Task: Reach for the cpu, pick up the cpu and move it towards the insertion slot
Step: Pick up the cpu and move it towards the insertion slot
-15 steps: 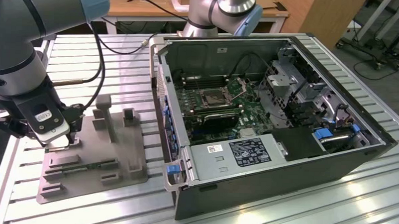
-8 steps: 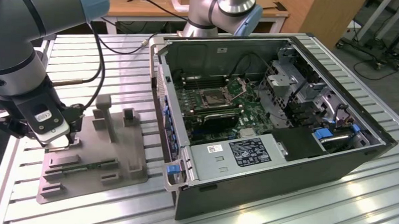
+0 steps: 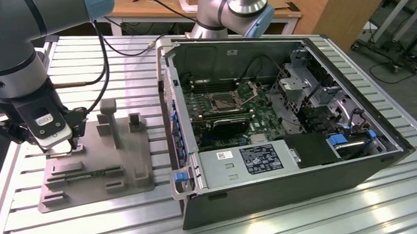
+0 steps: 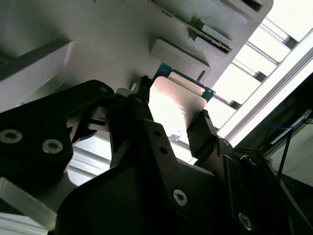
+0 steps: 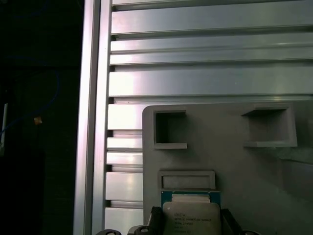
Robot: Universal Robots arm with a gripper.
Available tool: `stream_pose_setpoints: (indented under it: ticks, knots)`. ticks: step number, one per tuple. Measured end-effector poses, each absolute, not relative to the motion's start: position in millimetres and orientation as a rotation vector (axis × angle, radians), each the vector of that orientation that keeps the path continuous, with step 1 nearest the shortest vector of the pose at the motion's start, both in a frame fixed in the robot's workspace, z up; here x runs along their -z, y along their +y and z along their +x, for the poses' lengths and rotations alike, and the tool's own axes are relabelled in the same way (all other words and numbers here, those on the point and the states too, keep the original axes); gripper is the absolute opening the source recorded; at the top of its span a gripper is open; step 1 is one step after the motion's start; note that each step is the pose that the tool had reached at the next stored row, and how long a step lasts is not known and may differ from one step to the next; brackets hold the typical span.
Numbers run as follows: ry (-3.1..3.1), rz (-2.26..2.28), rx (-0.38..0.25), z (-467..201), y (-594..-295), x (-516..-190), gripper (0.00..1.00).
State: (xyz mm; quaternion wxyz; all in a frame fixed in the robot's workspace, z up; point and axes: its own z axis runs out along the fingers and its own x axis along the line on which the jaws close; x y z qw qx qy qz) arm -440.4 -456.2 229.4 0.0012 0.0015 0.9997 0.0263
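1. Second wrist view: the part of the cpu nearest the gripper body is hidden; the fingers cover both its side edges.
2. First wrist view: the cpu and fingers are cut off by the picture's edge; the cpu's print is too small to tell.
3. Exterior view: the gripper hides the cpu and part of the tray; the arm is cut off by the picture's edge.
4. Slot: interior detail too small to tell.
5. Cpu resting on the tray or lifted: cannot tell.

Tray uprights between claw and open case.
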Motion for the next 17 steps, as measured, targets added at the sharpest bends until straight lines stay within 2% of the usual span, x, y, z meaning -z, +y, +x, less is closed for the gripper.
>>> stream_pose_setpoints:
  ticks: [17]
  knots:
    - [3.138,0.005,-0.082,-440.4,-456.3,-239.3,0.55]
